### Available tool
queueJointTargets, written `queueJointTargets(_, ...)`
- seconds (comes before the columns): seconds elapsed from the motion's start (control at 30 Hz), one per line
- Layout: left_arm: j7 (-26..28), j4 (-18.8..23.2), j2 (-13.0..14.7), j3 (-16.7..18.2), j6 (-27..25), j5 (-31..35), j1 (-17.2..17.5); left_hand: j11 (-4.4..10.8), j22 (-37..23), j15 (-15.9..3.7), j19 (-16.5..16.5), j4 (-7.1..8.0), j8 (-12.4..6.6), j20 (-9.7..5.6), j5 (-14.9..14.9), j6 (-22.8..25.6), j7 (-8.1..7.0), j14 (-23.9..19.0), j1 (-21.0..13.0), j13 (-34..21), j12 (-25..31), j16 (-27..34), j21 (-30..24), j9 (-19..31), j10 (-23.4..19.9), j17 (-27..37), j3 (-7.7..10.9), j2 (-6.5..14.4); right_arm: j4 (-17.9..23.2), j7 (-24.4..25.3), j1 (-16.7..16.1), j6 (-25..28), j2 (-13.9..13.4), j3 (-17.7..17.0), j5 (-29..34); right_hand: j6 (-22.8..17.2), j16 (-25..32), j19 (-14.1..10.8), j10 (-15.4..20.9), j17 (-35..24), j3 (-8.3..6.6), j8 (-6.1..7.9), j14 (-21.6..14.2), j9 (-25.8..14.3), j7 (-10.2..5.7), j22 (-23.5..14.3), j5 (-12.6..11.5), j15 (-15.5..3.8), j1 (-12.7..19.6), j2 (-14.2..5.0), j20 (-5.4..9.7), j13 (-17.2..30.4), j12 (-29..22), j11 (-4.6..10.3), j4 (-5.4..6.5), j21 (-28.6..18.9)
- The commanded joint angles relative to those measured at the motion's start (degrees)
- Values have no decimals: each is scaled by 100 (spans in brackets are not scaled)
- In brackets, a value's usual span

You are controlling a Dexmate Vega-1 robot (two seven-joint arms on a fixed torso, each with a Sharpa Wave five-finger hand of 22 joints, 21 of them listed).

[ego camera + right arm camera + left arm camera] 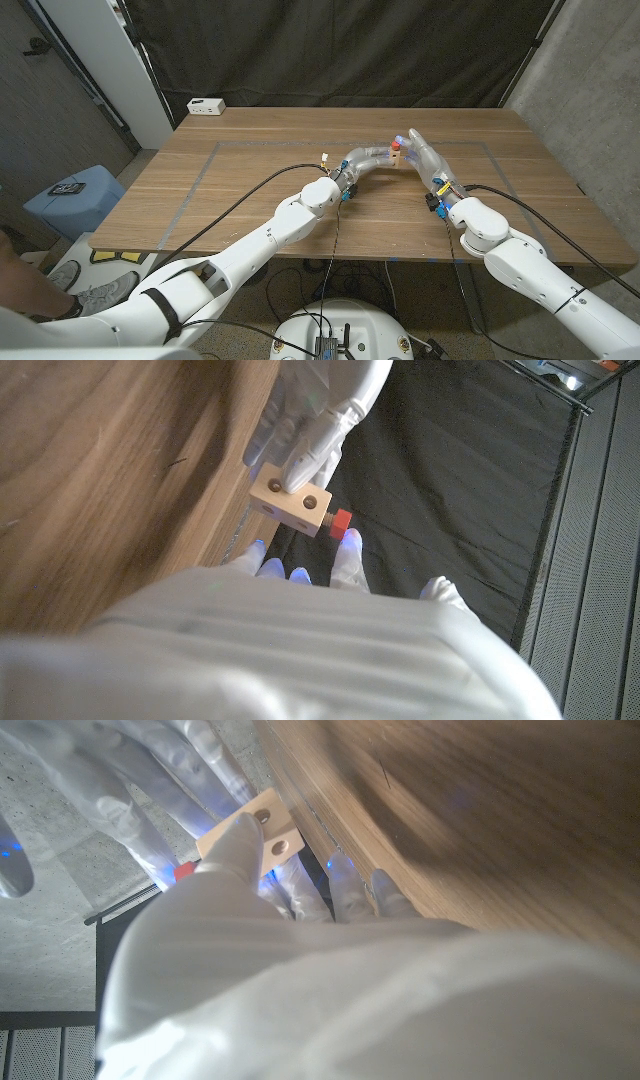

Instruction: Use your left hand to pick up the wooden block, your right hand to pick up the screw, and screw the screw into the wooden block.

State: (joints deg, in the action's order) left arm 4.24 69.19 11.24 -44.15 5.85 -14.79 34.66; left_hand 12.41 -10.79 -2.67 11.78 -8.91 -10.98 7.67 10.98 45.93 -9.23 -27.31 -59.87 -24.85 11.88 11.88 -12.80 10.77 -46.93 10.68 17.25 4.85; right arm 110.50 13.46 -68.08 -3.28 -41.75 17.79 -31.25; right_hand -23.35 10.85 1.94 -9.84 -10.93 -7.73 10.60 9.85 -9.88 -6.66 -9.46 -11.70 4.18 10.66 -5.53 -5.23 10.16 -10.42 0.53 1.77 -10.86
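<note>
The wooden block (397, 156) is a small pale block with two round holes in one face. My left hand (365, 160) holds it above the table's middle, fingers on the block (290, 500) and thumb across the block (255, 828). The screw's red head (341, 522) sits against one end of the block, and also shows as a red screw (400, 144) and a red screw tip (185, 870). My right hand (425, 162) meets the left from the other side, its fingertips (350, 546) on the red head. The screw's shaft is hidden.
A white power strip (206, 105) lies at the table's far left corner. A grey taped rectangle (215, 150) marks the wooden table top. Cables trail from both wrists toward the near edge. A blue box (75, 195) stands on the floor to the left.
</note>
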Motion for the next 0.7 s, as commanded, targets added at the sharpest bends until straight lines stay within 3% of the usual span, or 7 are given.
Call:
queueJointTargets(0.03,-24,-34,-13,7,29,-19,-15,-13,-33,-290,18,-2,-40,22,45,11,12,0,-43,-25,21,36,-16,27,-28,8,22,44,79,-5,-50,41,-41,-27,-36,-48,32,-67,-544,-7,-63,41,774,-17,6,-28,-30,-12,19,-70,-21,4,-52,15,7,-26)
queueJointTargets(0.7,-51,13,16,-3,18,-3,-15,-16,-33,-295,22,-4,-36,24,46,-4,7,3,-52,-27,25,37,-17,27,-28,8,20,44,162,84,-140,-74,-12,-108,12,-118,52,-119,-462,0,-98,42,707,-19,11,-26,-33,-7,50,-92,-41,4,-73,-7,-22,-35)
